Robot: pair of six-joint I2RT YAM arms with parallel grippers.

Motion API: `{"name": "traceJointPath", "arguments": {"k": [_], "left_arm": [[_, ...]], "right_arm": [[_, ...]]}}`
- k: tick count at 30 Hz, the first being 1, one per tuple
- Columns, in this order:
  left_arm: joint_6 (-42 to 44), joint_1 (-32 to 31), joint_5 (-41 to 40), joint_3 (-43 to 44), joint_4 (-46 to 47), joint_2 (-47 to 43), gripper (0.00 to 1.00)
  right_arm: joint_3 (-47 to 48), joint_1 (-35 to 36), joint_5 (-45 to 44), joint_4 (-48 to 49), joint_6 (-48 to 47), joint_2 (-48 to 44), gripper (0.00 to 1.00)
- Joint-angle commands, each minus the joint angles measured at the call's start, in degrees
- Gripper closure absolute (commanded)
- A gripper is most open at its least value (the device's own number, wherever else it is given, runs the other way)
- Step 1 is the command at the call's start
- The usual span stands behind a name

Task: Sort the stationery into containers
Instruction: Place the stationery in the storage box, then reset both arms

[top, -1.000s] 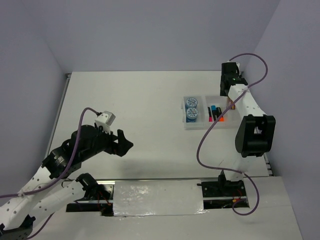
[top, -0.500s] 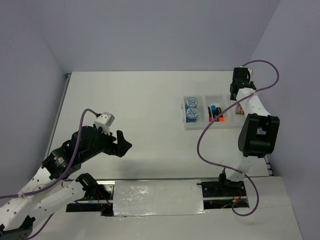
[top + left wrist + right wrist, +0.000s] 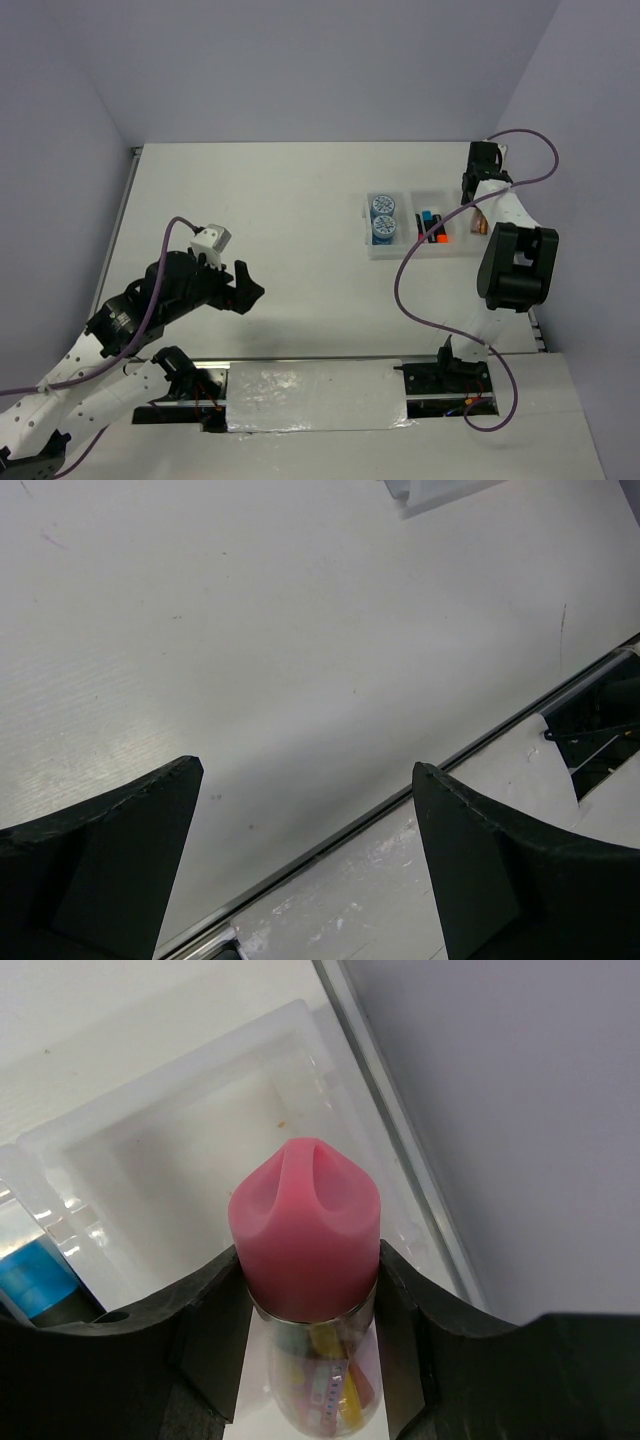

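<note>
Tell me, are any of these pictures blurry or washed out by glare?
Top external view: soft, even light, glare only on the glossy white strip at the near edge. Left wrist view: white table sharp, the left pincer a dark, featureless silhouette. Right wrist view: pink-capped glue-stick tube crisp, small glints on the clear plastic tray.

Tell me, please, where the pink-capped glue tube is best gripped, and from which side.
Grip the round body just below the pink cap, pressing from two opposite sides, as the right claw does now. The glue tube is a straight cylinder there; the cap tapers and would likely slip.
</note>
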State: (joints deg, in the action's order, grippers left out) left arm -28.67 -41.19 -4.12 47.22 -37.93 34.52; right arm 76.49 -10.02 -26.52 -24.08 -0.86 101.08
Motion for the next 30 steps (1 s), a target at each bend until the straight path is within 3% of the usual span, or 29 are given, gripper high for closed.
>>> {"name": "traceJointPath", "arguments": {"k": [1, 3, 4, 6, 8, 9, 11, 16, 21, 24, 26, 30], "left_arm": [[0.54, -0.29, 0.69, 0.06, 1.46, 0.37, 0.01], [0.45, -0.29, 0.69, 0.06, 1.46, 0.28, 0.01], [0.54, -0.38, 0.78, 0.06, 1.46, 0.28, 0.01], [0.54, -0.38, 0.78, 0.06, 1.46, 0.28, 0.01], [0.54, -0.29, 0.78, 0.06, 1.46, 0.46, 0.01], [0.45, -0.29, 0.61, 0.06, 1.46, 0.54, 0.01], [0.36, -0.29, 0.52, 0.06, 1.46, 0.81, 0.01], [0.19, -0.29, -0.18, 0.15, 1.2, 0.63, 0.01], [-1.13, -0.03, -4.22, 0.94, -0.29, 0.63, 0.01], [-2.27, 1.02, -9.14, 2.08, -1.44, 0.81, 0.01], [-2.62, 1.02, -13.78, 3.22, -2.23, 0.55, 0.01], [-3.5, 1.11, -26.59, 7.87, -5.65, 2.03, 0.01]], "right_arm": [[2.08, -0.35, -0.11, 2.28, 2.43, 0.79, 0.55], [2.44, -0.44, 0.33, 2.01, 2.8, 1.49, 0.51], [2.61, -0.52, 0.51, 1.93, 2.97, 1.49, 0.45], [2.79, -0.35, 0.95, 1.66, 2.97, 1.84, 0.43], [3.14, -0.44, 0.86, 1.23, 3.32, 1.84, 0.29], [3.31, -0.44, 0.6, 0.96, 3.59, 1.84, 0.15], [3.75, -0.44, 0.6, 0.87, 3.41, 1.49, 0.11], [5.25, -0.44, 0.85, -1.06, 4.99, -0.17, 0.11], [4.64, -0.09, 6.29, -2.55, 7.36, -9.39, 0.11], [2.27, 1.22, 12.89, -3.87, 9.46, -18.61, 0.11], [-1.68, 2.46, 15.0, -4.31, 10.53, -27.89, 0.0], [-10.46, 6.58, 20.27, -5.89, 12.46, -45.23, 0.0]]}}
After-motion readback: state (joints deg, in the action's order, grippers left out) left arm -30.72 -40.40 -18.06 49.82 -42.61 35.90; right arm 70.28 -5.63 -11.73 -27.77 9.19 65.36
